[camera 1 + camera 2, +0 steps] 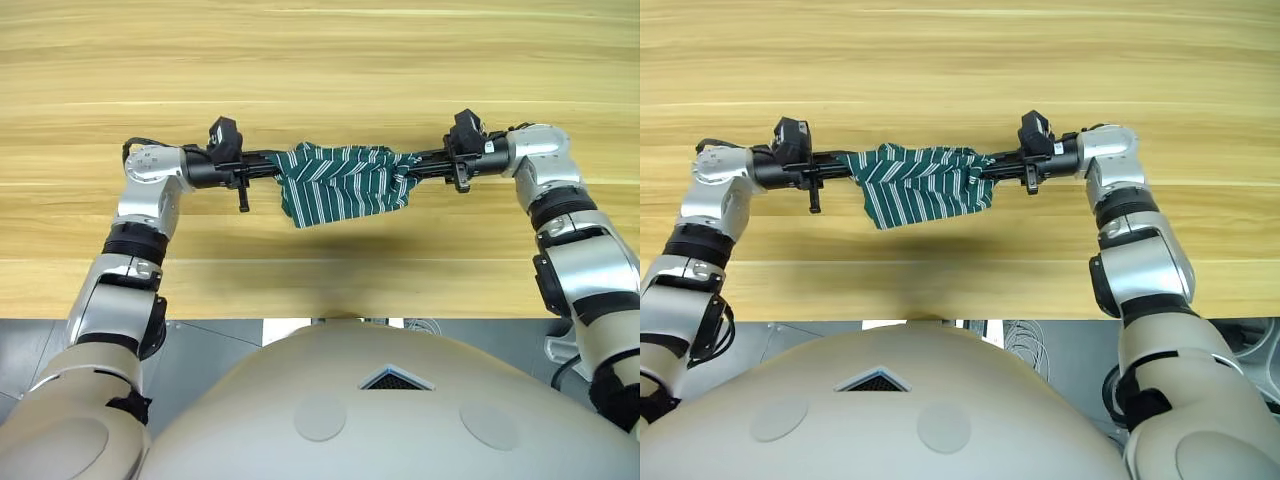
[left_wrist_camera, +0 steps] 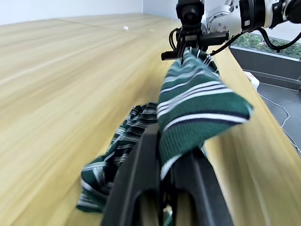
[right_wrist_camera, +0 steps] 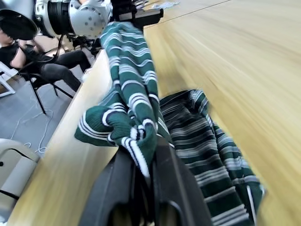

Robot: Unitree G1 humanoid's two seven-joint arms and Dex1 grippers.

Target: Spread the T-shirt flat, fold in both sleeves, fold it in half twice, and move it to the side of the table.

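The table (image 1: 320,60) has a light wood top with the grain running from side to side, and the surface is evenly lit. Below its near edge lies a grey tiled floor (image 1: 220,335) with loose cables (image 1: 1030,335) on it. A white wall (image 2: 70,9) stands past the far end of the table. A window (image 2: 268,44) with greenery outside sits beside the table. A dark-framed chair (image 3: 37,94) stands on the grey floor.
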